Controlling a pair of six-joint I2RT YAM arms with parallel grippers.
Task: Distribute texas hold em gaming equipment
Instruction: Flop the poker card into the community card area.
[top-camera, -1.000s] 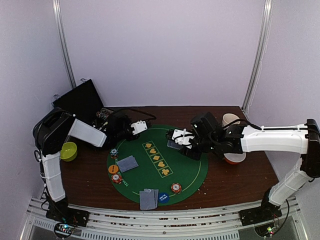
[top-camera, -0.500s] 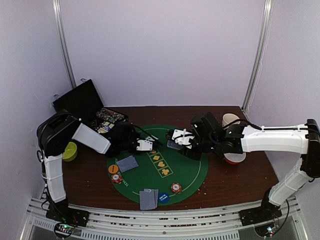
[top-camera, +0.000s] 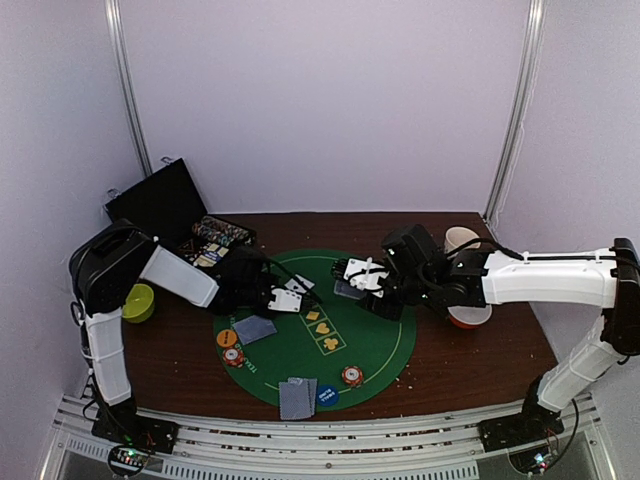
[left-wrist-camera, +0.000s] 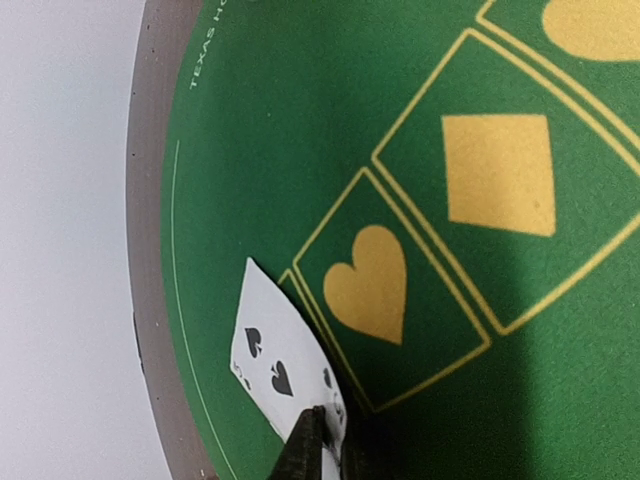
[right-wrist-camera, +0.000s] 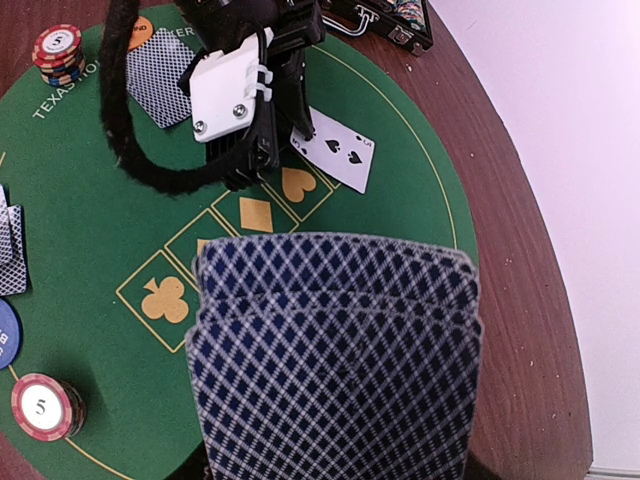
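Placement: my left jaws, pinching spade card (left-wrist-camera: 272, 365), should lay it flat beside heart box (left-wrist-camera: 385, 300); right jaws clasp deck (right-wrist-camera: 335, 350).

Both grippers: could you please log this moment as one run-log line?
left gripper: fingertips on face-up spade card, grip unclear | spade card: beside heart box on green mat | right gripper: shut on fanned cards

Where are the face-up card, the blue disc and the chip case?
face-up card (right-wrist-camera: 338, 152): right wrist view, middle of its white face.
blue disc (top-camera: 327, 395): top view, centre of its top.
chip case (top-camera: 160, 203): top view, middle of its open black lid.
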